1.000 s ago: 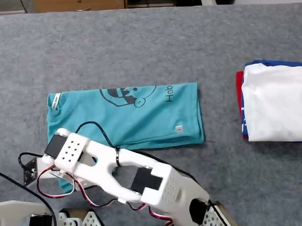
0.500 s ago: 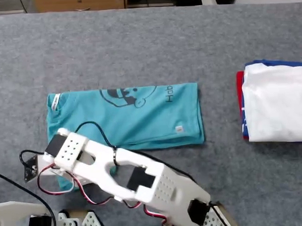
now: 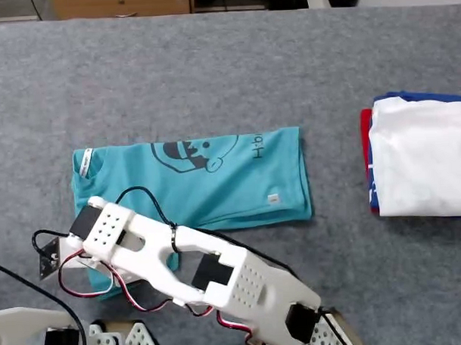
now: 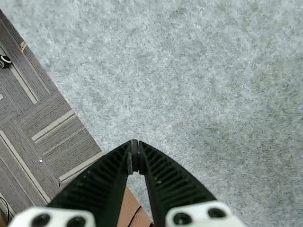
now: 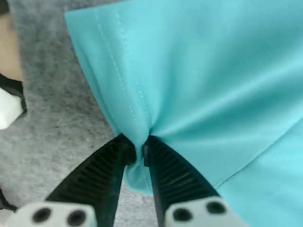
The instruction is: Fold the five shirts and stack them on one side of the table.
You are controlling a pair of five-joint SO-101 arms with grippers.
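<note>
A teal shirt with a dark print lies folded lengthwise on the grey table, left of centre. My right arm stretches from the front edge across the shirt's near-left corner. In the right wrist view my right gripper is shut on a pinch of the teal shirt near its hemmed edge. A stack of folded shirts, white on top with blue and red beneath, sits at the right edge. My left gripper is shut with nothing in it, over the table's edge.
The table's edge and the tiled floor lie just beyond my left gripper. The left arm's base sits at the front left corner. Wooden furniture stands behind the table's far edge.
The right arm has drawn slightly toward the front, and the teal shirt's left end has shifted with it, its far edge now slanting. The stack has not moved.
</note>
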